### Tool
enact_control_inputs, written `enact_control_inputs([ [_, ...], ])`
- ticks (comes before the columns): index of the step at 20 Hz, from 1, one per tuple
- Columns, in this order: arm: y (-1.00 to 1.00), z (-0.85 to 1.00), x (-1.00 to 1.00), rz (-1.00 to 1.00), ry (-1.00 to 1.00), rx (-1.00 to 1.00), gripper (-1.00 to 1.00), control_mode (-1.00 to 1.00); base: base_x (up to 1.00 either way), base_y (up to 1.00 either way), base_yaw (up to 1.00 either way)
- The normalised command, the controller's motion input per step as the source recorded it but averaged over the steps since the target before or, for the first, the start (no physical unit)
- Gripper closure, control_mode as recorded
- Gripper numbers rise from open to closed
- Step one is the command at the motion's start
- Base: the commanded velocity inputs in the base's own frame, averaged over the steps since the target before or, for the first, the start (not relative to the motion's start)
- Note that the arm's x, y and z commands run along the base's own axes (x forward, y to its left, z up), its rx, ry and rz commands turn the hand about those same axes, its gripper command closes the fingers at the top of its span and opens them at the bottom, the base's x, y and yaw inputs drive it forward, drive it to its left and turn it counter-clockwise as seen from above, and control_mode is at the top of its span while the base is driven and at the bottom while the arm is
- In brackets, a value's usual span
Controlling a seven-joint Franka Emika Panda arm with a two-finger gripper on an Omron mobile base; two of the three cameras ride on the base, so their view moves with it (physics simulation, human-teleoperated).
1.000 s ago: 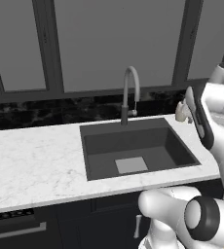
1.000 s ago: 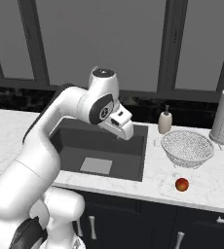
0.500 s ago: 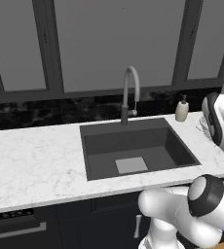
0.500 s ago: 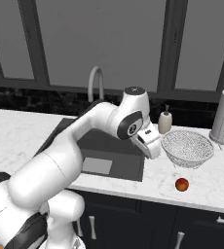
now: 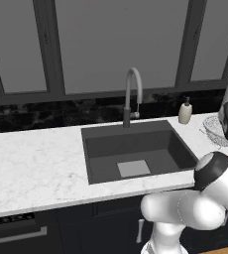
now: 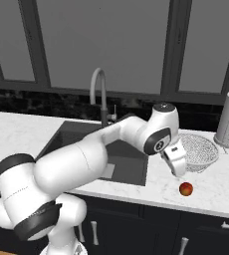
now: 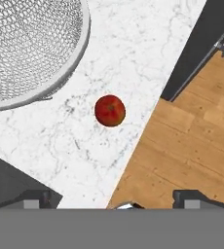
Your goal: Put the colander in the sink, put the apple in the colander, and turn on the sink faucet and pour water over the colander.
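Sitting on the white marble counter [image 6: 221, 179] to the right of the sink [image 6: 94, 149], the colander [image 6: 198, 151] is empty, and the apple [image 6: 185, 189] lies near it, close to the counter edge. Well above the counter, to the sink side of the apple, hangs the gripper [image 6: 180, 172], its fingers spread wide and holding nothing. The sink faucet [image 6: 99, 94] stands behind the basin.
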Motion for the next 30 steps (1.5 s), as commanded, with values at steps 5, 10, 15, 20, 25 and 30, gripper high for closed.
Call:
enact_control_inputs([
  [5,-0.36,-0.1,0.51,-0.11,-0.14,0.02,-1.0,-1.0,0.0,0.0,0.0],
  [10,-0.28,-0.13,0.54,-0.07,-0.06,0.03,-1.0,-1.0,0.0,0.0,0.0],
  [15,-0.46,-0.15,0.36,-0.03,0.0,0.05,-1.0,-1.0,0.0,0.0,0.0],
  [20,-0.53,-0.12,0.13,0.0,0.0,0.09,-1.0,-1.0,0.0,0.0,0.0],
  [25,-0.42,-0.23,0.16,0.0,0.0,0.07,-1.0,-1.0,0.0,0.0,0.0],
  [30,-0.23,-0.28,0.33,0.0,-0.06,0.05,-1.0,-1.0,0.0,0.0,0.0],
])
